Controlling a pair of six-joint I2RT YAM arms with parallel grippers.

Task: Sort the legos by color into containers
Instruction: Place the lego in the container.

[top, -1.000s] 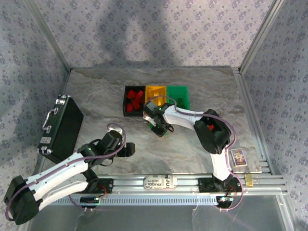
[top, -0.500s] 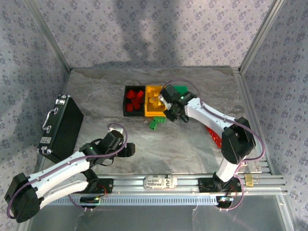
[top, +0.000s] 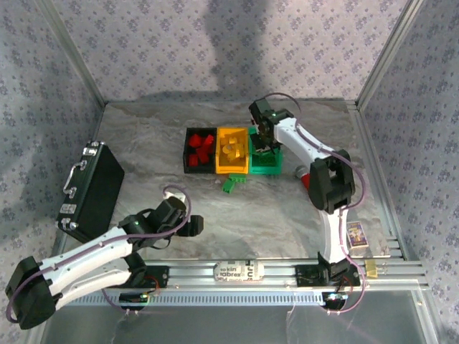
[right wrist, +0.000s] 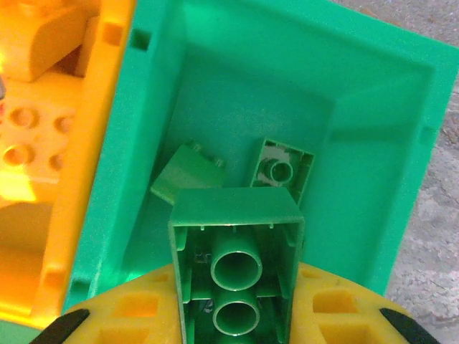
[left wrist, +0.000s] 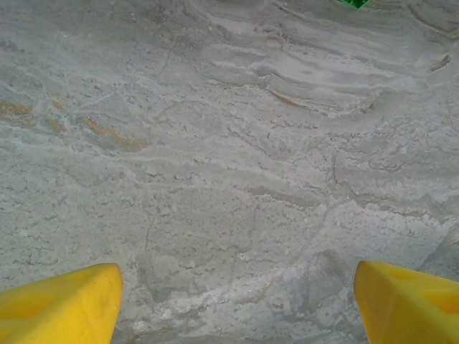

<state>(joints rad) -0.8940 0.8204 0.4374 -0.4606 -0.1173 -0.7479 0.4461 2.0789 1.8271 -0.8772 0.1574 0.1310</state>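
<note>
The right arm reaches toward 12 o'clock, its tool (top: pixel 264 140) clenched on a green studded plastic brick (right wrist: pixel 237 272) above the green open plastic bin (top: pixel 269 169), where two smaller green bricks (right wrist: pixel 282 168) lie. The left arm crouches at 7 o'clock, its tool (top: pixel 191 224) released over the grey marbled tabletop (left wrist: pixel 229 179). A loose green brick (top: pixel 233 183) lies at 6 o'clock of the yellow-orange bin (top: pixel 232 170). A black latched case (top: pixel 90 190) sits at 9 o'clock.

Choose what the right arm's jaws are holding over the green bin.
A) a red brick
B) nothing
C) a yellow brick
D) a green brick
D: in the right wrist view, the right jaws are shut on a green brick, with the open green bin under it.
</note>
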